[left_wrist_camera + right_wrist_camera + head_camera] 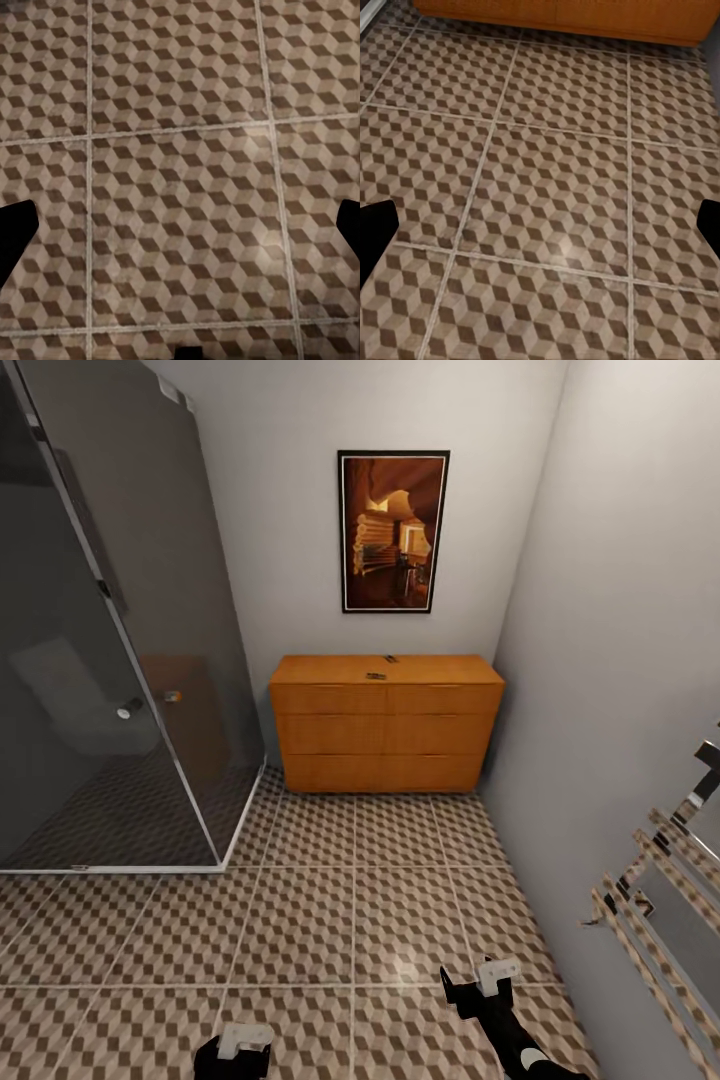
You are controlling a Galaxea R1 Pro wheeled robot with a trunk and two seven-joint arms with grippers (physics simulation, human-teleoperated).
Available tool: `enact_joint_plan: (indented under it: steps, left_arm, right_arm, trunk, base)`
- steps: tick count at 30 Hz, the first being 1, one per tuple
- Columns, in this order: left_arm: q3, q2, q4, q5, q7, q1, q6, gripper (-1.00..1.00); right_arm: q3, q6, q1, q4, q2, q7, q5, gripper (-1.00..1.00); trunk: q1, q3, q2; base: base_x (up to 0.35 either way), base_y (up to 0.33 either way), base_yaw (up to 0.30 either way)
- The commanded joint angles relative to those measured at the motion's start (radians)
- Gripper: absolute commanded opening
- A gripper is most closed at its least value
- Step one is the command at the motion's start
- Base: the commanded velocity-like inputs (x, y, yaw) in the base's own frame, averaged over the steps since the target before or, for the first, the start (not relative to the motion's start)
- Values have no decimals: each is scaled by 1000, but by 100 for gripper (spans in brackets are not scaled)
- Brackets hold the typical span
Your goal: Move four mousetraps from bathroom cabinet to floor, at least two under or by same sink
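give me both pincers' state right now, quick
left pincer: open, holding nothing, over the bathroom floor.
right pincer: open, holding nothing, over the same tiles.

Dark glass shower enclosure, framed picture on wall, chrome towel rail

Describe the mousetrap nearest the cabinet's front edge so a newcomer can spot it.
Find the orange-brown cabinet against the back wall, below the framed picture. On its flat top lie two small dark items; the mousetrap meant sits at the front edge, above the top drawer line. The other mousetrap lies further back, toward the wall.
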Motion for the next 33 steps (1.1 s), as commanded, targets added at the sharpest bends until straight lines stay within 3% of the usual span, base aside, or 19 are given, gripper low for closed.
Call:
enact_joint_plan:
  steps: [1,33]
  left_arm:
    - [-9,-1,4,6,2,-2,-7,100]
    - [-9,-1,5,6,2,-2,-7,100]
  right_arm:
    - [3,-3,-1,1,0,0,1,100]
    - [3,-3,-1,1,0,0,1,100]
  trunk:
    - [1,-2,-2]
    - [1,-2,-2]
  base:
    - [194,-1,0]
    - [193,-25,0]
